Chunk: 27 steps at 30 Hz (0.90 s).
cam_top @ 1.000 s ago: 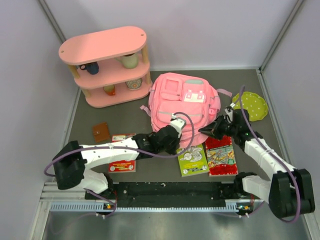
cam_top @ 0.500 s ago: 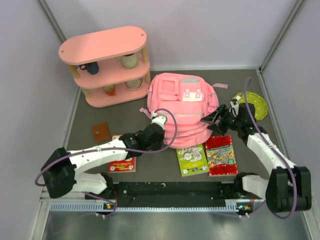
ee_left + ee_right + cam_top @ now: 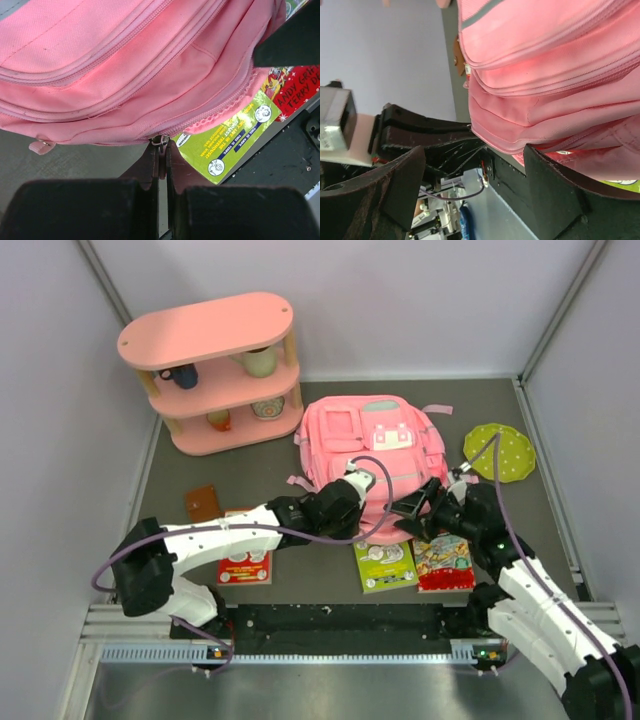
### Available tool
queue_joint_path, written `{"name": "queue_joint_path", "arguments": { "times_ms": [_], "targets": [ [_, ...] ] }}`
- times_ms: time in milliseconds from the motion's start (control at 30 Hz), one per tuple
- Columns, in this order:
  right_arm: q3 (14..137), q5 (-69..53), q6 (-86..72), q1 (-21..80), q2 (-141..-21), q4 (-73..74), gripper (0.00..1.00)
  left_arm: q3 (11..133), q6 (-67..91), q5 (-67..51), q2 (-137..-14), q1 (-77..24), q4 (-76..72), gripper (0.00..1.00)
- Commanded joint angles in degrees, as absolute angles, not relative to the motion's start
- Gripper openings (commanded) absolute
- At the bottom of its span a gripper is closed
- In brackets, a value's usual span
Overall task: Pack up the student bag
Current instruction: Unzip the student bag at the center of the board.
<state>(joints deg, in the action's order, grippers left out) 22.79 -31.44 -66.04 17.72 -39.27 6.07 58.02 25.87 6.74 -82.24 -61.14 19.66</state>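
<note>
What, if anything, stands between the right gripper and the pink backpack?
Nothing visible does. The right gripper, fingers open, sits at the near edge of the pink backpack, with fabric directly ahead. The left gripper is beside it, shut on a zipper pull, not in between.

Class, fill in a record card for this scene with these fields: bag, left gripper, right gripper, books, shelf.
bag: pink student bag lying front side up
left gripper: left gripper shut on the zipper pull at the bag's near edge
right gripper: right gripper open at the bag's near right edge, holding nothing
books: green book and red book side by side, just in front of the bag
shelf: pink shelf far left, cups on its tiers
</note>
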Motion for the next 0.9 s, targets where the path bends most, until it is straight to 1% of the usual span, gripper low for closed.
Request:
{"name": "queue_joint_path", "arguments": {
  "times_ms": [0, 167, 200, 300, 367, 433, 500, 567, 700, 767, 867],
  "targets": [
    [22.2, -25.2, -72.7, 22.8, -43.0, 1.0, 0.78, 60.7, 24.7, 5.2, -82.0, -62.2, 15.0, 0.00],
    [22.1, -24.1, -73.8, 24.6, -48.9, -3.9, 0.77, 60.1, 24.8, 5.4, -81.3, -62.6, 13.9, 0.00],
    [21.9, -23.6, -74.1, 25.0, -51.0, -4.7, 0.75, 59.9, 24.8, 5.4, -81.1, -62.7, 13.6, 0.00],
    [22.3, -24.4, -74.5, 25.7, -52.3, -7.7, 0.72, 59.7, 24.9, 6.9, -81.0, -62.7, 13.7, 0.00],
    [23.8, -22.3, -71.7, 26.2, -50.3, -5.5, 0.72, 59.8, 25.3, 8.3, -81.3, -62.7, 14.5, 0.00],
    [26.6, -19.4, -69.0, 26.5, -47.5, 2.5, 0.73, 59.4, 25.7, 9.2, -81.4, -62.7, 14.9, 0.00],
    [28.5, -13.8, -66.0, 26.5, -42.2, 10.2, 0.74, 59.2, 26.1, 10.1, -81.4, -62.7, 14.9, 0.00],
    [28.7, -10.6, -65.0, 26.5, -37.2, 13.8, 0.75, 58.7, 26.2, 10.6, -81.4, -62.6, 14.9, 0.00],
    [28.5, -12.4, -65.6, 26.5, -33.4, 17.7, 0.75, 57.7, 26.5, 11.2, -80.9, -62.7, 13.8, 0.00],
    [27.9, -16.5, -67.7, 26.5, -33.7, 17.8, 0.75, 57.5, 26.5, 11.3, -80.6, -62.7, 12.7, 0.00],
    [24.8, -19.5, -71.4, 27.5, -34.6, 14.9, 0.74, 57.8, 26.3, 11.5, -80.4, -62.7, 11.8, 0.00]
  ]
}}
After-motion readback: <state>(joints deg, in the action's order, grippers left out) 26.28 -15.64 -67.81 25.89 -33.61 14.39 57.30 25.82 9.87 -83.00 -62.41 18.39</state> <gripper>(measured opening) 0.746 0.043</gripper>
